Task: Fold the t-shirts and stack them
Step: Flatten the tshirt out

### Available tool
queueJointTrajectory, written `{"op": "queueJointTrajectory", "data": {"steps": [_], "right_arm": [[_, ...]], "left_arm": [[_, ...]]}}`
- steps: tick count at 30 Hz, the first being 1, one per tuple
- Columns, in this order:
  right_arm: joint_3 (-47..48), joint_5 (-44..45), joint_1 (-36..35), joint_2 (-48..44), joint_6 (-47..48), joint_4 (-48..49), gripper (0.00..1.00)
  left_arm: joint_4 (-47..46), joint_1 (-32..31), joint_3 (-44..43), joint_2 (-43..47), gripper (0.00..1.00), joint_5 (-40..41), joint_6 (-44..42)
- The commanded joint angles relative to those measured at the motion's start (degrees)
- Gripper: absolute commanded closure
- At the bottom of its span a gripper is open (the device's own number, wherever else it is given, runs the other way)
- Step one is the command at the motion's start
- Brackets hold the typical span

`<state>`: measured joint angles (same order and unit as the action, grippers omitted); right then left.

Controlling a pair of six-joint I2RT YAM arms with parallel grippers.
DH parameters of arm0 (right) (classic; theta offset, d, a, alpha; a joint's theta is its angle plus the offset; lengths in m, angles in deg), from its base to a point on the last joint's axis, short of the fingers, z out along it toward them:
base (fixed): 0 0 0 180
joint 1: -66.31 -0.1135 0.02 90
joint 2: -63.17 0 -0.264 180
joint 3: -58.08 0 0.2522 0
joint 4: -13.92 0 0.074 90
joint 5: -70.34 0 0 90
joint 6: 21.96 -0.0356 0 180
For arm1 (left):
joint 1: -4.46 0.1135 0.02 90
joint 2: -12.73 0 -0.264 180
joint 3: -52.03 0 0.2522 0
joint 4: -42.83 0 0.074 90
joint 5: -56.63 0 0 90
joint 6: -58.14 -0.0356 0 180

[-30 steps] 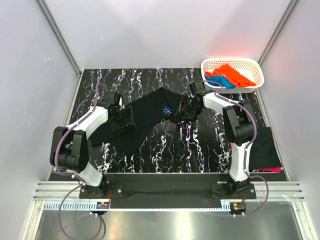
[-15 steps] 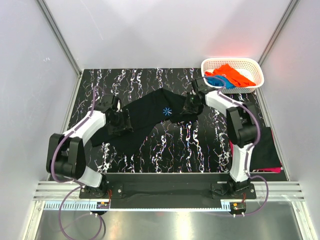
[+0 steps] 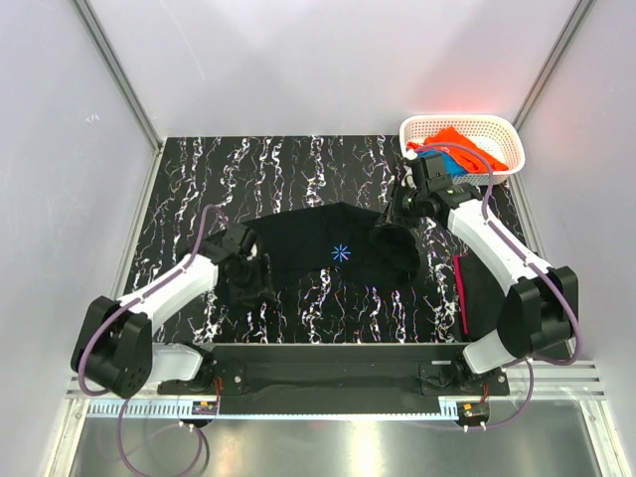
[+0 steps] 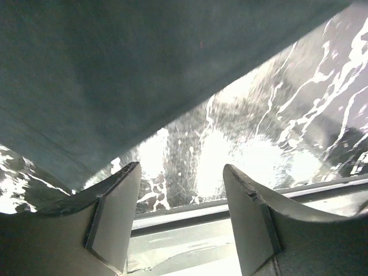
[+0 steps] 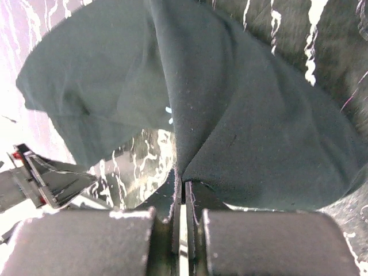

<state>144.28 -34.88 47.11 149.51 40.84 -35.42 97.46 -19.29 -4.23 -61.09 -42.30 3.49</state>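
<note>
A large black t-shirt (image 3: 318, 238) with a tiny blue starburst (image 3: 341, 252) lies partly lifted over the middle of the marbled table. My right gripper (image 3: 395, 229) is shut on the shirt's right edge. In the right wrist view, the cloth (image 5: 247, 115) is pinched between the closed fingers (image 5: 184, 187) and drapes away from them. My left gripper (image 3: 256, 280) sits at the shirt's near-left edge. In the left wrist view it (image 4: 181, 172) stands open. The cloth (image 4: 144, 69) hangs beyond its tips with nothing between the fingers.
A white lattice basket (image 3: 462, 121) at the back right holds an orange t-shirt (image 3: 449, 137) and other cloth. Folded dark shirts with a magenta edge (image 3: 461, 293) lie at the near right, partly under the right arm. The table's front rail (image 4: 230, 207) lies just below the left fingers.
The right gripper closed on the shirt and moved a little right, dragging the shirt's right side with it. The left gripper moved nearer along the shirt's left edge and narrowed a little.
</note>
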Motion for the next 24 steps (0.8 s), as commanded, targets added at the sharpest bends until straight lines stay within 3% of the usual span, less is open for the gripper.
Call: {"op": "queueJointTrajectory", "data": {"steps": [1,7,24], "right_arm": [[0.9,-3.4,0.3,-1.3,-0.7,-1.3,1.0],[-0.1,-4.9,0.4,-4.8,-0.1,-3.9,1.0],[2.3,-7.3,1.4,-1.4,-2.2,-4.2,1.0]], "left_arm": [[1.0,-1.3,3.3,3.2,0.35,7.2,7.3],[3.0,-0.9,6.1,9.7,0.32,15.4,13.0],[7.0,4.1,7.9,7.6,0.4,14.7,18.8]]}}
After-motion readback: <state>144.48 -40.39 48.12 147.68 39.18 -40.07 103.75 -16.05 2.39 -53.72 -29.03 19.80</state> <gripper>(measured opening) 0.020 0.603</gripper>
